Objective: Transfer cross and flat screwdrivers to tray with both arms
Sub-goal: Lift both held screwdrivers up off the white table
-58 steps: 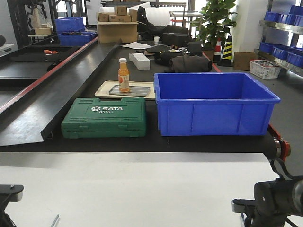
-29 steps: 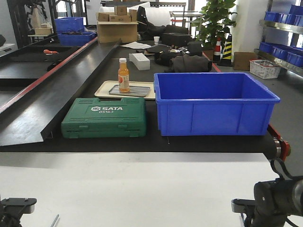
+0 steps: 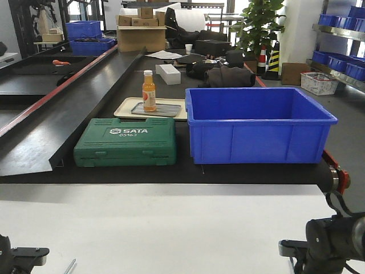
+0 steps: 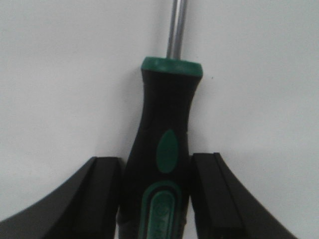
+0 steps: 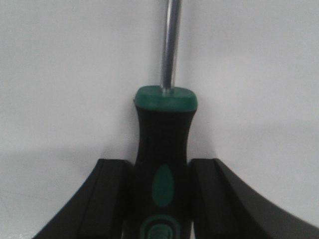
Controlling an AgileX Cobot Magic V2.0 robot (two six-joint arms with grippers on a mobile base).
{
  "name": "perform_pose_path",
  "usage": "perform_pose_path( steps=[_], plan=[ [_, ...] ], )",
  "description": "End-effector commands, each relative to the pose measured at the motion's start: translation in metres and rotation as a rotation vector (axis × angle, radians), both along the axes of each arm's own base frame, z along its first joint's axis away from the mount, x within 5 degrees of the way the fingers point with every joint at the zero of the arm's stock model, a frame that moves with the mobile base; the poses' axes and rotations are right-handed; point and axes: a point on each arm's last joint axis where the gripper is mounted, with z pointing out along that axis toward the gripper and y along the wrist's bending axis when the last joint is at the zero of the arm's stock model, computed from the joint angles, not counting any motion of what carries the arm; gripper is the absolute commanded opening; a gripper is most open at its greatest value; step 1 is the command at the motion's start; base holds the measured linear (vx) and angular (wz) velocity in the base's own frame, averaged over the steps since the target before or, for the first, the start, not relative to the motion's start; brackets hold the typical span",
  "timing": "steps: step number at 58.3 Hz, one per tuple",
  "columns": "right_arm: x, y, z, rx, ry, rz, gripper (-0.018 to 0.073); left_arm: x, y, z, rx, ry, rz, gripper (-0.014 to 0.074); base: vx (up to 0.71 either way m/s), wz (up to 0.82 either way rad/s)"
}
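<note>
Left wrist-mounted: screwdriver point(image 4: 167, 124) in left gripper point(image 4: 156, 160)

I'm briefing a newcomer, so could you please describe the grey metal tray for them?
Find the big blue bin; a green SATA case lies left of it. Behind the case, a cream tray holds the grey metal tray, flat, with an orange bottle standing on it.

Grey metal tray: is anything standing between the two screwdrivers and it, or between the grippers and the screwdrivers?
Nothing separates grippers from screwdrivers: the left gripper grips the left screwdriver, the right gripper the right screwdriver. Toward the grey tray, the green case lies across the path, and an orange bottle stands on it.
</note>
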Motion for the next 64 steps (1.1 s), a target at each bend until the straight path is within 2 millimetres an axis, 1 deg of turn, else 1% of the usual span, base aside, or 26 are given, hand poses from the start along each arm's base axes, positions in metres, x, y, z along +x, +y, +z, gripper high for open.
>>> perform_pose_path(
  steps=[1, 5, 11, 13, 16, 24, 28, 32, 38, 45, 48, 49, 53, 59, 62, 64],
  plan=[
    [0.007, 0.0, 0.014, 0.008, -0.078, 0.004, -0.0008, 0.004, -0.003, 0.006, -0.012, -0.028, 0.014, 0.0363, 0.0, 0.0],
    [0.007, 0.0, 0.014, 0.008, -0.078, 0.004, -0.0008, 0.004, -0.003, 0.005, -0.012, -0.024, 0.014, 0.0295, 0.0, 0.0],
    [0.007, 0.0, 0.014, 0.009, -0.081, 0.004, -0.0008, 0.004, -0.003, 0.006, -0.01, -0.03, -0.001, 0.0137, 0.0, 0.0],
    [0.007, 0.0, 0.014, 0.009, -0.082, 0.004, -0.0008, 0.005, -0.003, 0.006, -0.009, -0.033, -0.005, 0.0068, 0.0, 0.0],
    [0.007, 0.0, 0.014, 0.009, -0.082, 0.004, -0.0008, 0.005, -0.003, 0.007, -0.008, -0.038, -0.017, -0.0013, 0.0, 0.0],
    [0.007, 0.0, 0.017, 0.009, -0.089, 0.005, -0.0008, 0.005, -0.003, 0.015, -0.009, -0.066, -0.022, -0.0008, 0.0, 0.0],
    [0.008, 0.0, 0.022, 0.009, -0.104, 0.007, -0.0008, 0.005, -0.003, 0.023, -0.01, -0.095, -0.021, -0.0006, 0.0, 0.0],
    [0.007, 0.0, 0.032, 0.011, -0.134, 0.014, -0.0008, 0.004, -0.003, 0.035, -0.014, -0.132, -0.018, -0.0006, 0.0, 0.0],
    [0.006, 0.0, 0.053, 0.016, -0.197, 0.03, -0.0008, 0.001, -0.003, 0.057, -0.02, -0.193, -0.017, -0.0006, 0.0, 0.0],
    [0.0, -0.001, 0.084, 0.02, -0.272, 0.054, -0.0008, -0.007, -0.003, 0.086, -0.026, -0.26, -0.021, -0.0006, 0.0, 0.0],
    [-0.005, -0.001, 0.101, 0.022, -0.309, 0.056, -0.0008, -0.013, -0.003, 0.1, -0.029, -0.292, -0.023, -0.0006, 0.0, 0.0],
    [-0.006, -0.001, 0.103, 0.023, -0.312, 0.057, -0.0008, -0.014, -0.003, 0.102, -0.03, -0.294, -0.023, -0.0006, 0.0, 0.0],
    [-0.016, -0.002, 0.128, 0.026, -0.37, 0.056, -0.0008, -0.022, -0.003, 0.119, -0.033, -0.329, -0.027, -0.0006, 0.0, 0.0],
    [-0.03, -0.004, 0.158, 0.03, -0.434, 0.053, -0.0008, -0.035, -0.003, 0.142, -0.039, -0.372, -0.032, -0.0005, 0.0, 0.0],
    [-0.042, -0.005, 0.177, 0.033, -0.479, 0.052, -0.0008, -0.043, -0.002, 0.153, -0.041, -0.394, -0.035, -0.0004, 0.0, 0.0],
    [-0.047, -0.006, 0.185, 0.034, -0.498, 0.051, -0.0008, -0.048, -0.002, 0.16, -0.043, -0.413, -0.037, -0.0004, 0.0, 0.0]
  ],
)
